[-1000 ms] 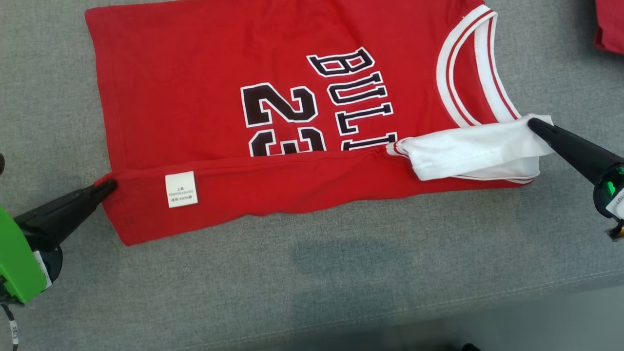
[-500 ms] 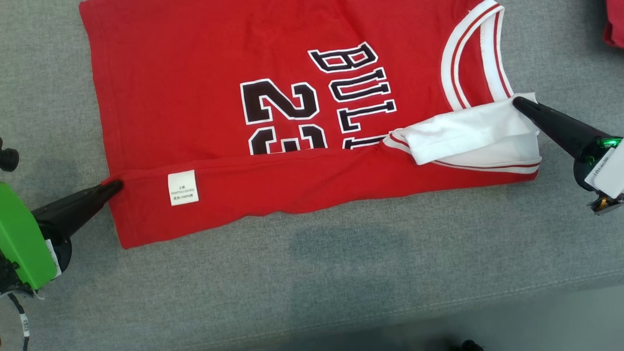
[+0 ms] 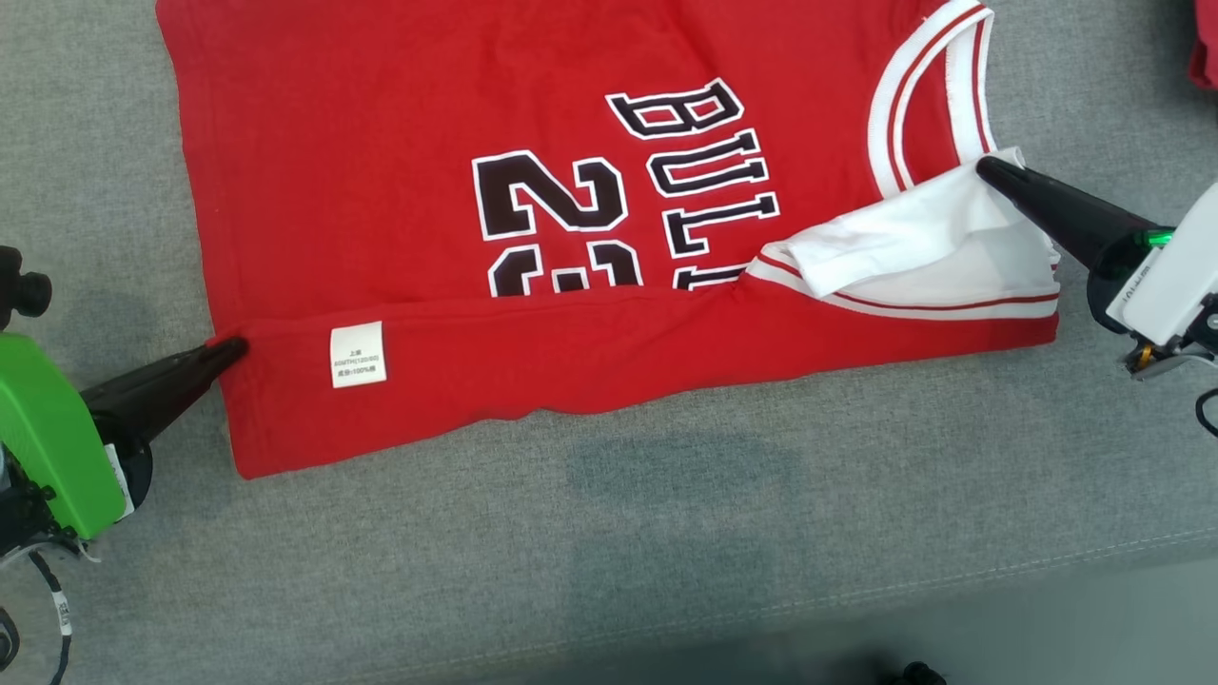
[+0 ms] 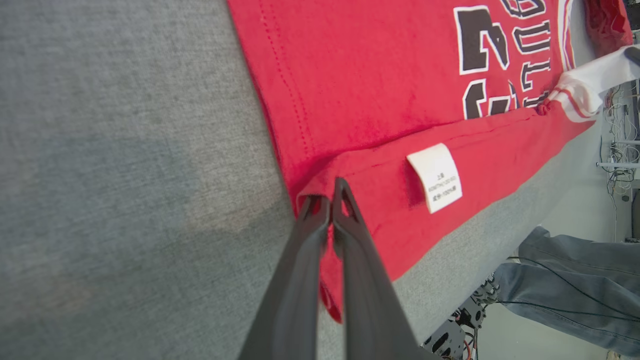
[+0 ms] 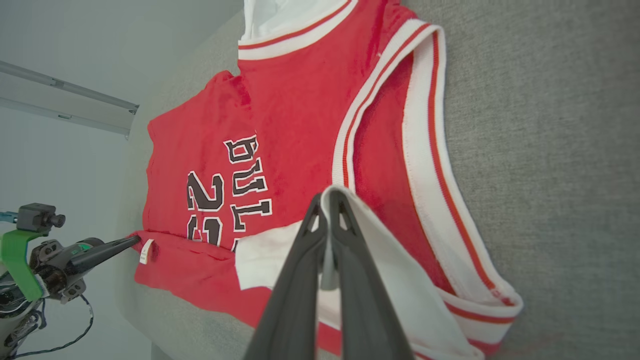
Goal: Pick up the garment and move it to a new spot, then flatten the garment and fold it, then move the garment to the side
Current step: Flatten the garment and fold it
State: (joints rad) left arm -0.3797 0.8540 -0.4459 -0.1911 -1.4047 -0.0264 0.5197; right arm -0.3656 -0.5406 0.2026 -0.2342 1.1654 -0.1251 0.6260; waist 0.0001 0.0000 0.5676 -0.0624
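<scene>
Head: red cotton jersey with black lettering [image 3: 381, 190] on grey woven cushion [image 3: 666, 533], 6 o'clock edge folded over. Left gripper [image 3: 228, 350] at 9, right gripper [image 3: 990, 171] at 3.
Left wrist: pinched on hem fold [image 4: 380, 200].
Right wrist: clamped on white armhole flap [image 5: 385, 245].
Risk: uneven pull skews fold; shallow pinch slips.

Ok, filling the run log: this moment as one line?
stage: folding | left pincer: shut on red fabric jersey hem | right pincer: shut on white shoulder flap

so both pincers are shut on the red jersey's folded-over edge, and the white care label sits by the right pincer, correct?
Wrong side: the white care label sits by the left pincer, not the right pincer. The head view shows it. Both do grip the red jersey.
</scene>
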